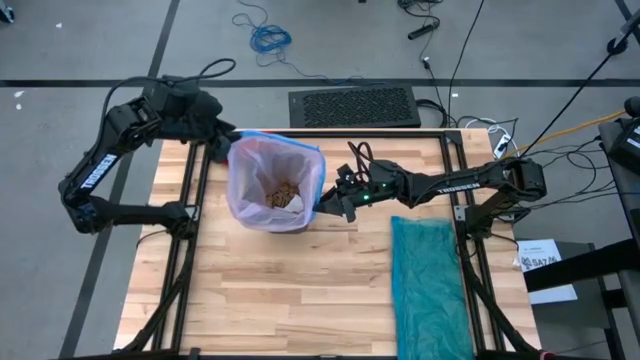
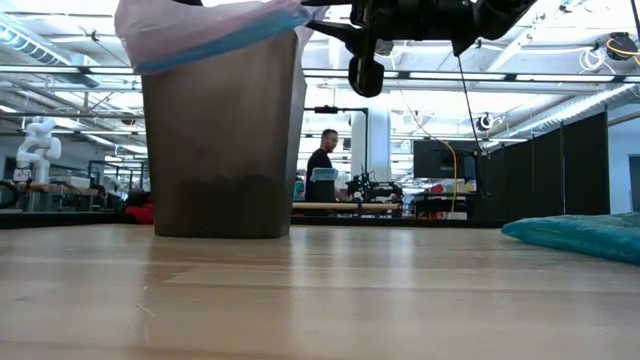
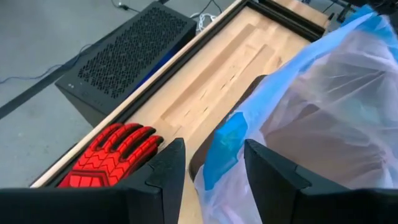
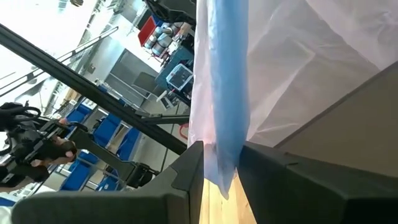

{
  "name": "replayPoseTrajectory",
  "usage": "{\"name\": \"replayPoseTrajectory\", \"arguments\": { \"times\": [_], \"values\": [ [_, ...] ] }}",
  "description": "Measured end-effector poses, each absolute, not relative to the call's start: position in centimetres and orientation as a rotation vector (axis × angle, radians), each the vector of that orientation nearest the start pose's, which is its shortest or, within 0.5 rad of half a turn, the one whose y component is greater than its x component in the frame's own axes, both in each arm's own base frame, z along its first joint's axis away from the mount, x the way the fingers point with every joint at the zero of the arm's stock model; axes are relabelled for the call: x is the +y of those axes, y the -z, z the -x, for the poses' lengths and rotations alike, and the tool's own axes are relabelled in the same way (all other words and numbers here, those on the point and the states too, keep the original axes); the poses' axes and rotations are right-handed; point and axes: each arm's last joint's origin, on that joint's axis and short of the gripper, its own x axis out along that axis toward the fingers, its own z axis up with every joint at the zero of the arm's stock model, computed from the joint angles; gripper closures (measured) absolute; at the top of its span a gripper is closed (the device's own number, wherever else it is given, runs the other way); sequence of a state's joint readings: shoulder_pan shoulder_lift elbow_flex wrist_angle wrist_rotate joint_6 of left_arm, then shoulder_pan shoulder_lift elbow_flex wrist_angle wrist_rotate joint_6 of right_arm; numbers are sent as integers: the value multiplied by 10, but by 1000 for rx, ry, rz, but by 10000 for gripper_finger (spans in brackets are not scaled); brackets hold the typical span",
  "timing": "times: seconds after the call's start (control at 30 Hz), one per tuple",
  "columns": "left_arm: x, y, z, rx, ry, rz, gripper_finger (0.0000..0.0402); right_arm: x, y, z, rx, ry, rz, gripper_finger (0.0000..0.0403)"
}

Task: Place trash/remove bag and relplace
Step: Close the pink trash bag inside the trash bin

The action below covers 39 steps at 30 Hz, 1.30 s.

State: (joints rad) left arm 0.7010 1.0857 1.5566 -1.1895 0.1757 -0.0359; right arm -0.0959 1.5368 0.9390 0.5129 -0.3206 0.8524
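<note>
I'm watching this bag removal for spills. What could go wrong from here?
1. The right claw pinches only the blue hem of the bag; the thin film might tear or slip when lifted.
2. The left claw stands open at the opposite rim, so a one-sided pull could tip the bin.
3. The trash lies loose inside and could spill if the bag tilts.

Lilac-pink bag (image 1: pixel 262 172), blue-banded; red glove (image 3: pixel 112 155).
</note>
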Motion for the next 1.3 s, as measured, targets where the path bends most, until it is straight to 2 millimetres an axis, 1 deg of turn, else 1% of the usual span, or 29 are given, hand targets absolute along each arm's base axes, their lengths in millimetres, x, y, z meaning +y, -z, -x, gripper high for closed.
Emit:
{"name": "replayPoseTrajectory", "arguments": {
  "times": [0.2,0.3,0.37,0.5,0.53,0.73,0.9,1.0,1.3],
  "values": [
    [106,-433,-136,693,-439,288,243,-24,-271,-341,174,-175,-866,316],
    [110,-431,-140,710,-425,271,261,-22,-271,-342,176,-180,-866,316],
    [110,-431,-141,713,-419,254,289,-21,-271,-342,177,-181,-865,316],
    [110,-433,-141,692,-412,227,375,-19,-271,-342,180,-187,-867,316],
    [110,-434,-141,678,-411,227,388,-19,-271,-342,180,-187,-867,316],
    [107,-446,-137,609,-430,245,399,-19,-271,-342,180,-187,-872,316],
    [101,-466,-130,541,-436,210,400,-19,-274,-340,171,-191,-862,316],
    [98,-475,-127,512,-439,195,400,-19,-278,-338,160,-196,-852,316],
    [93,-488,-121,467,-444,173,401,-19,-284,-335,138,-206,-831,316]
  ]
}}
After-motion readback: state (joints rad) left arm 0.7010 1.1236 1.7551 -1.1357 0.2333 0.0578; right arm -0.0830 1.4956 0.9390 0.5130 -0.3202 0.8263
